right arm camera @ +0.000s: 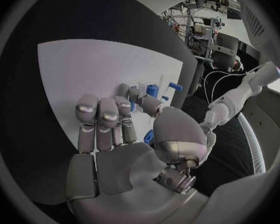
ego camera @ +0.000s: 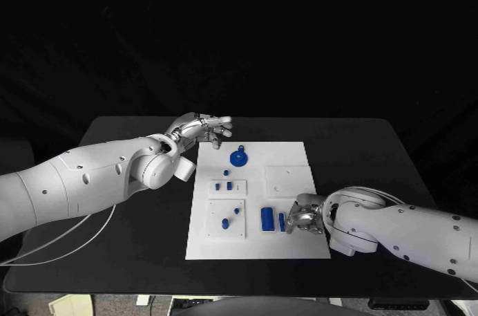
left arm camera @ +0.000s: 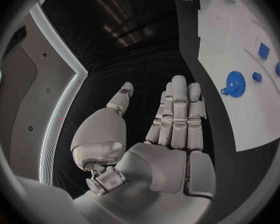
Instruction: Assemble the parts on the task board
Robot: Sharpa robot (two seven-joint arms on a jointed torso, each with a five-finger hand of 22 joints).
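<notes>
Task board, the white flat plate (ego camera: 284, 191): my right hand (ego camera: 304, 218) hovered beside a small blue part (ego camera: 282, 219) near its near edge; my left hand (ego camera: 202, 130) waited off the far corner, fingers straight, holding nothing.

A black table (ego camera: 349, 133) stands against a dark backdrop, with white cables (ego camera: 60, 243) trailing over its near-left corner.

The white task board (ego camera: 289, 157) lies flat in the middle of the black table (ego camera: 378, 143), bearing several blue parts: a round part with a tab (ego camera: 239, 156) near its far edge and a blue block (ego camera: 267, 218) near its near edge. The left hand (ego camera: 203, 130) hovers at the board's far left corner, fingers apart, holding nothing. The right hand (ego camera: 304, 217) hovers over the board's near right portion, just beside the blue block; whether it grips a part cannot be told.
</notes>
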